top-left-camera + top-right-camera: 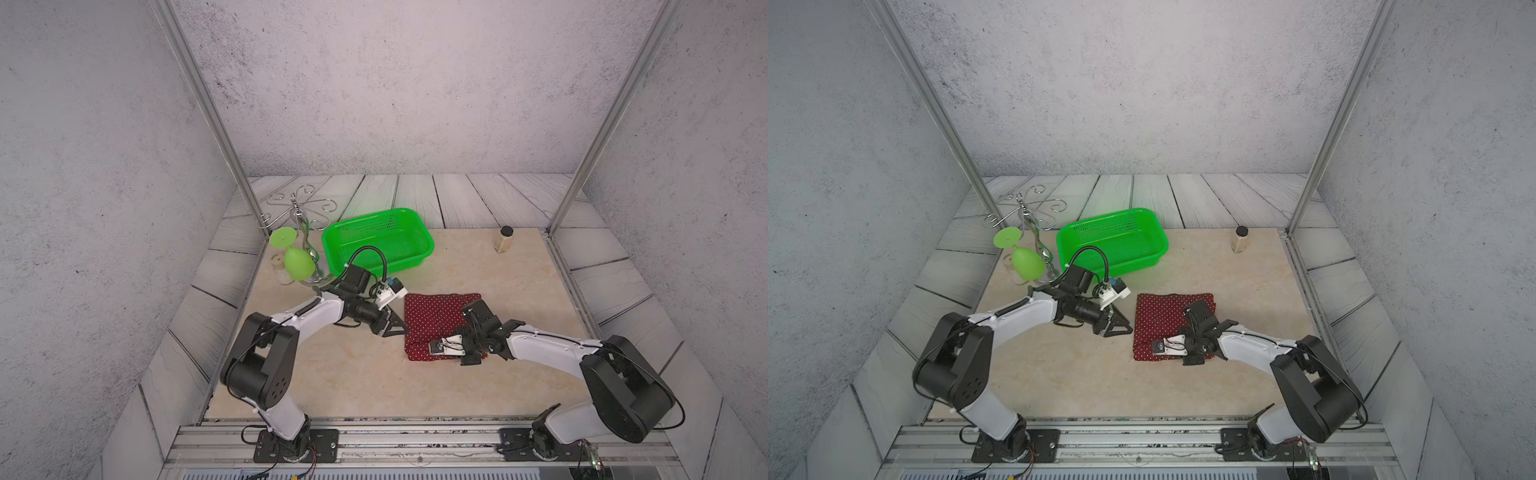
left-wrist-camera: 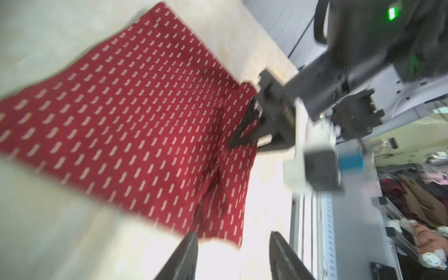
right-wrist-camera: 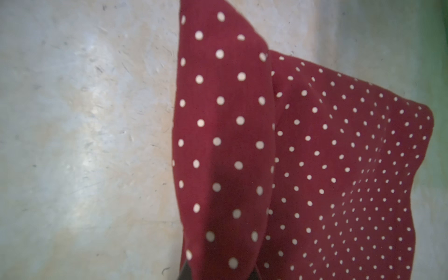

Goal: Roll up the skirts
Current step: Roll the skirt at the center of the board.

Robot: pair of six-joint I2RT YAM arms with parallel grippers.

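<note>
The skirt (image 1: 432, 316) is dark red with small white dots. It lies folded flat on the beige tabletop right of centre, and both top views show it (image 1: 1163, 316). My right gripper (image 1: 460, 333) stands over its near right part, shut on a raised fold of the fabric (image 3: 223, 145) that drapes over and hides the fingers. The left wrist view shows those fingertips (image 2: 234, 143) pinching down on the cloth. My left gripper (image 2: 234, 242) is open and holds nothing. It sits at the skirt's left edge (image 1: 398, 329), beside a corner of the cloth.
A green mesh basket (image 1: 376, 215) stands behind the skirt. To its left a green wine glass (image 1: 297, 262) hangs upside down on a wire rack (image 1: 297, 208), with a small jar (image 1: 282, 272) beside it. A black-lidded bottle (image 1: 504, 240) stands at the back right.
</note>
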